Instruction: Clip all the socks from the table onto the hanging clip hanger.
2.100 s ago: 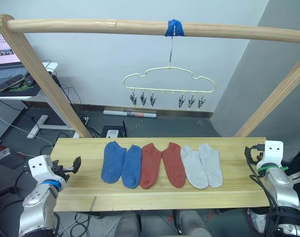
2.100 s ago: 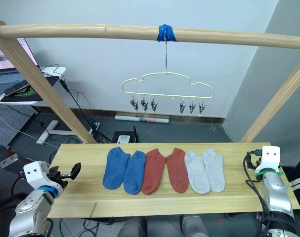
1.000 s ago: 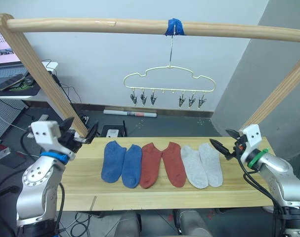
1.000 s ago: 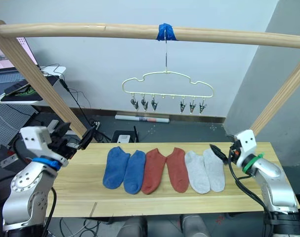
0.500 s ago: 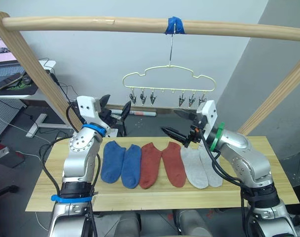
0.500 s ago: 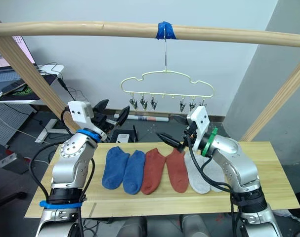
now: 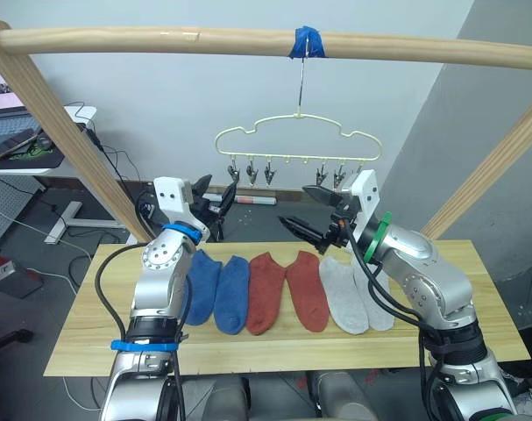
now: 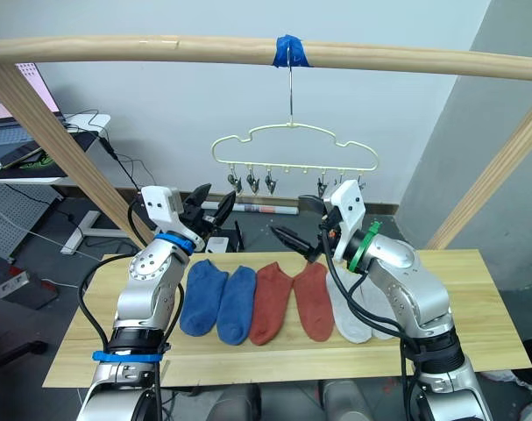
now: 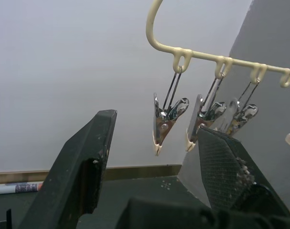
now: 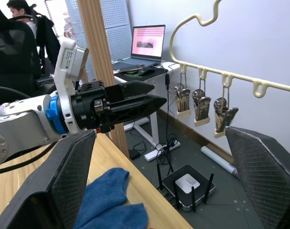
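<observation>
Both hands, left hand and right hand, have risen from the worktop edges toward the hanger, spread wide and empty, socks untouched.

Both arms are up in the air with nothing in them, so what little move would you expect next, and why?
Probably the left arm eases on to the hanger's left clips to close on one. All six socks lie on the table, the hanger has every clip bare, and both the left pincer and the right pincer hang open above the table, holding nothing. The left one sits nearest the left clips, so I'd guess it starts there.
</observation>
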`<action>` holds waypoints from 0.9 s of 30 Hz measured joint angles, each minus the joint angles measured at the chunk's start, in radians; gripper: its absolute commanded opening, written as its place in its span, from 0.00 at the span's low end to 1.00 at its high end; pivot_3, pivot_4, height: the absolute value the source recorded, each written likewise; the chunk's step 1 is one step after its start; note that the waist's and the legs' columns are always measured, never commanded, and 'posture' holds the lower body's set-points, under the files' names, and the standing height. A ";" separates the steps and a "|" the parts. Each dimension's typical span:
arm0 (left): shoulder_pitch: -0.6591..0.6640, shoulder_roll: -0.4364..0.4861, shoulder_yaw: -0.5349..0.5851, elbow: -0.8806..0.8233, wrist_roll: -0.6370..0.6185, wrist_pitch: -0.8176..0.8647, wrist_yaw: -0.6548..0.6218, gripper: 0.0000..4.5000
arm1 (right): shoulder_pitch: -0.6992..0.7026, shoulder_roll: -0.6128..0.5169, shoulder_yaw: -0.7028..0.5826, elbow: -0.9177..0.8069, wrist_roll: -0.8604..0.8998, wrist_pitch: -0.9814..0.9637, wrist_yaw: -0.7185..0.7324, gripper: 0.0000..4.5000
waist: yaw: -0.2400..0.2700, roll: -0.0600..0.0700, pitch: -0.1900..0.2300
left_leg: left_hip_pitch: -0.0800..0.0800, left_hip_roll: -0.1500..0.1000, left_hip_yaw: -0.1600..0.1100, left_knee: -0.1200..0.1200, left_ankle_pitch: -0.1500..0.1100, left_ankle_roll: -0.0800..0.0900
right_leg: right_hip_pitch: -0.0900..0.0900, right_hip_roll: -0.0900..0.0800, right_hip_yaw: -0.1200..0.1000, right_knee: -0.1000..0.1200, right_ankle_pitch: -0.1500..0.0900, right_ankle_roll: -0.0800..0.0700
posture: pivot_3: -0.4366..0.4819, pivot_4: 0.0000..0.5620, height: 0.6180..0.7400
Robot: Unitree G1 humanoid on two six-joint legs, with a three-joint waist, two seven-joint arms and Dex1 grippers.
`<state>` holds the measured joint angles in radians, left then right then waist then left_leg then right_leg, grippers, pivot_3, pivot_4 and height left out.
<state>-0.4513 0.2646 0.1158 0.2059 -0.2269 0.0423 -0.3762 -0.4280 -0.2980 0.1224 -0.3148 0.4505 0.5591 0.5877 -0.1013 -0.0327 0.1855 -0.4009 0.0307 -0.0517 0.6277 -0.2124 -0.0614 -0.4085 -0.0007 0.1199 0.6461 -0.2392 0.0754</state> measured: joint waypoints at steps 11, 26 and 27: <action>-0.066 -0.015 0.003 0.098 0.010 -0.055 0.015 0.66 | -0.035 0.003 0.016 -0.010 0.000 0.011 -0.009 1.00 | -0.014 -0.001 0.007 | 0.000 0.000 0.000 0.000 0.000 0.000 | 0.000 0.000 0.000 0.000 0.000 0.000 | 0.33 0.34 1.00; -0.123 -0.017 0.008 0.192 0.018 -0.114 0.025 0.66 | -0.060 0.006 0.015 -0.028 0.002 0.040 -0.027 1.00 | -0.020 -0.001 0.012 | -0.001 0.000 0.000 -0.001 0.000 0.000 | -0.001 0.000 0.000 -0.001 0.000 0.000 | 0.32 0.34 1.00; -0.127 -0.017 0.008 0.198 0.019 -0.117 0.026 0.66 | -0.060 0.006 0.015 -0.032 0.002 0.040 -0.027 1.00 | -0.020 -0.001 0.012 | -0.001 0.000 0.000 -0.001 0.000 0.000 | -0.002 0.000 0.000 -0.001 0.000 0.000 | 0.32 0.35 1.00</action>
<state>-0.5786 0.2476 0.1238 0.4040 -0.2080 -0.0748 -0.3501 -0.4884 -0.2922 0.1375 -0.3469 0.4527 0.5995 0.5604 -0.1217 -0.0340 0.1976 -0.4022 0.0307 -0.0522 0.6263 -0.2124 -0.0614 -0.4100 -0.0007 0.1197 0.6455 -0.2393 0.0757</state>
